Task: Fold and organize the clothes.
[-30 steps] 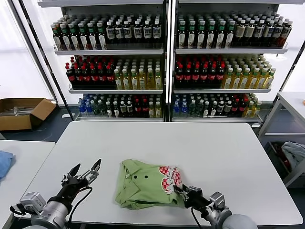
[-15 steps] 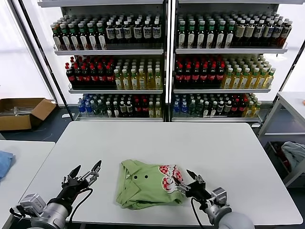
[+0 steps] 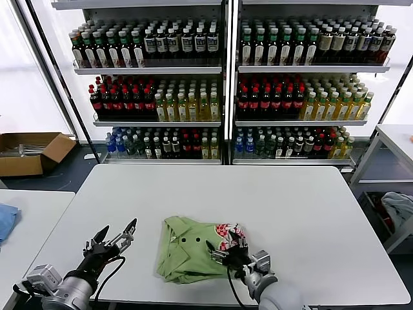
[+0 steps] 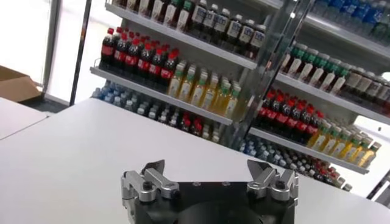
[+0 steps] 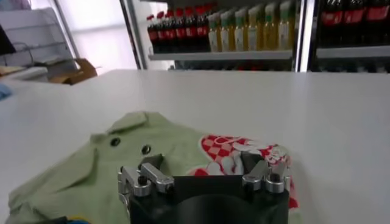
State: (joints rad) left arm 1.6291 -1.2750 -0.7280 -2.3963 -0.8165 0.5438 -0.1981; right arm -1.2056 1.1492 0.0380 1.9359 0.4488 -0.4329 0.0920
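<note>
A light green short-sleeved shirt (image 3: 190,248) with small buttons and a red-and-white checkered chest print lies folded on the white table (image 3: 213,194), near its front edge. It also shows in the right wrist view (image 5: 122,164). My right gripper (image 3: 227,248) is open and empty, low over the shirt's print side; its own view shows it (image 5: 204,167) spread above the print. My left gripper (image 3: 116,234) is open and empty, hovering to the left of the shirt; its own view shows it (image 4: 207,173) over bare table. The plain shirt is not in view.
Shelves of bottles (image 3: 219,84) stand behind the table. A second white table (image 3: 26,219) with a blue cloth (image 3: 5,219) is at the left. A cardboard box (image 3: 29,152) sits on the floor. Another table (image 3: 393,139) is at the right.
My right gripper has opened and moved left from the shirt's right front corner onto the print area. The shirt's right edge has settled. My left gripper has barely moved.
</note>
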